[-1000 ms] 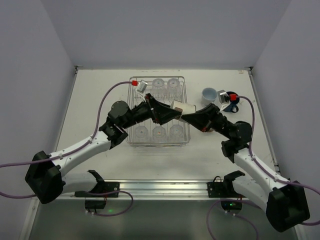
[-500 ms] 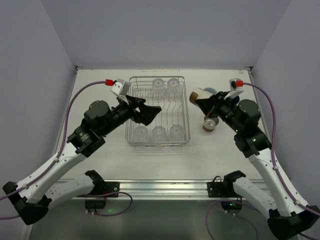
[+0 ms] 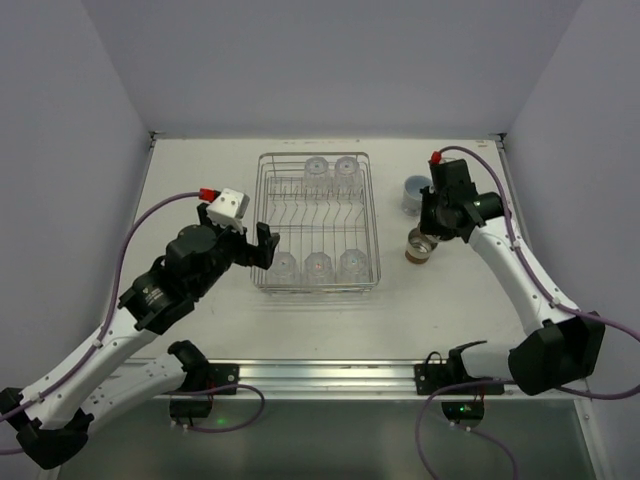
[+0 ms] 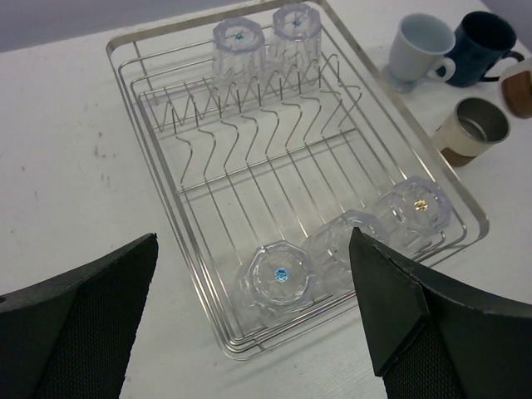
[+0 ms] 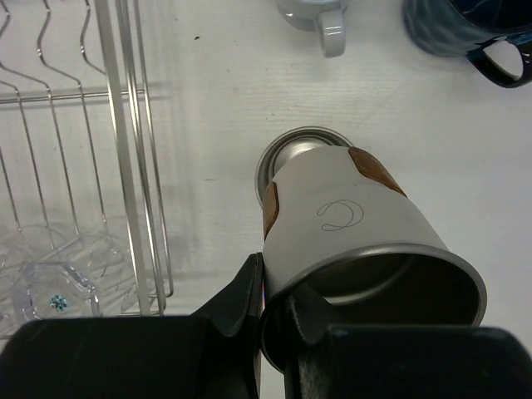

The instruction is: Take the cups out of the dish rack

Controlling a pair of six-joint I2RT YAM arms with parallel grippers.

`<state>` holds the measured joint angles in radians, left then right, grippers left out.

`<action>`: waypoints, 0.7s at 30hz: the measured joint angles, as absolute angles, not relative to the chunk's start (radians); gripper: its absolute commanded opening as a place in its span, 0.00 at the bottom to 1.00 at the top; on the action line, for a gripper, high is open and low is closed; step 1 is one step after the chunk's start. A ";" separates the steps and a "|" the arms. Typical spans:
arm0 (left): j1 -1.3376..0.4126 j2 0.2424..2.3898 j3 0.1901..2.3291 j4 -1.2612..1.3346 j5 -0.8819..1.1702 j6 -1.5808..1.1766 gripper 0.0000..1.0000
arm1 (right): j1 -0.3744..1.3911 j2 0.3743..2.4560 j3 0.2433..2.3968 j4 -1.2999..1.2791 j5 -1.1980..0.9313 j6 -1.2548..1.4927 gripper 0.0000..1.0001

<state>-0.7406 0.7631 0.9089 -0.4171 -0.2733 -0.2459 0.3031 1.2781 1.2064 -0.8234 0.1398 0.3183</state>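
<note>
Care: my right claw (image 5: 270, 303) pinches the beige cup (image 5: 349, 224) by its rim, tilted above its standing twin (image 5: 287, 154) just right of the dish rack (image 5: 125, 125), so I should level it and lower alongside.

Tabletop (image 4: 58, 166) lies open left of the dish rack (image 4: 164, 199); right of it three cups (image 4: 474, 129) crowd close; tumblers (image 4: 278, 274) block its ends.
</note>
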 measured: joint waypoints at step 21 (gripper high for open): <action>-0.714 0.745 0.846 -0.408 -0.228 -0.216 1.00 | 0.262 1.554 1.364 -0.922 0.090 0.263 0.00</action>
